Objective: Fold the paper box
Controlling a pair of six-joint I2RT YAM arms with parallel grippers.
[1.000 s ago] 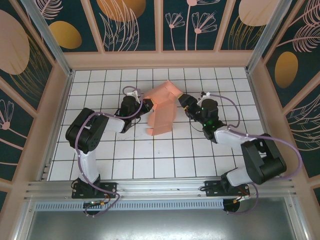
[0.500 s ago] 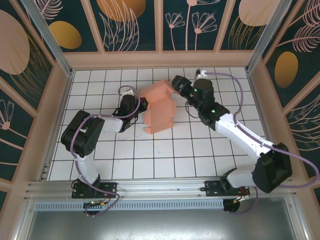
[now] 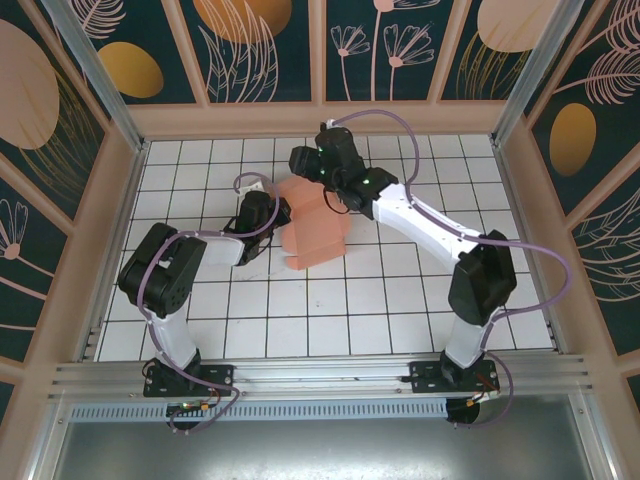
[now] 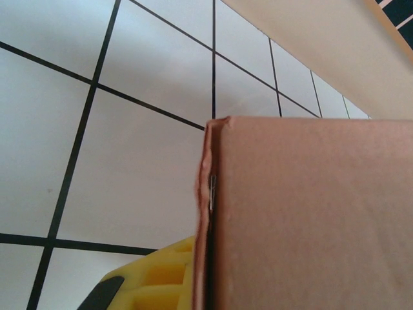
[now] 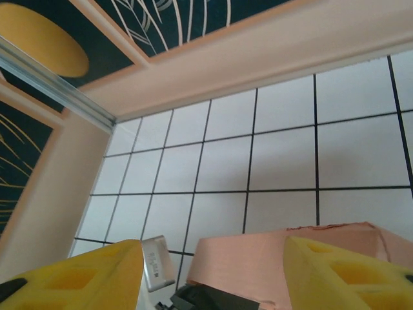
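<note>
The salmon-pink thin-card paper box [image 3: 318,228] sits on the white, black-gridded tiled table [image 3: 300,320]. It is in the far half, roughly midway between the left and right edges, and it is partly folded up rather than lying flat.

The left gripper [image 3: 284,213] lies low at the box's left side with its jaws closed tight on a card wall. In the left wrist view, one yellow foam finger pad [image 4: 155,278] presses against that wall, just below a creased corner edge of the paper box [image 4: 310,219].

The right gripper [image 3: 303,165] reaches over from the right edge and hangs above the box's far end, near the table's far edge. Its jaws [image 5: 213,252] are partly open and hold nothing. The box's card rim [image 5: 284,248] shows below, between the two yellow fingers [image 5: 342,271].
</note>
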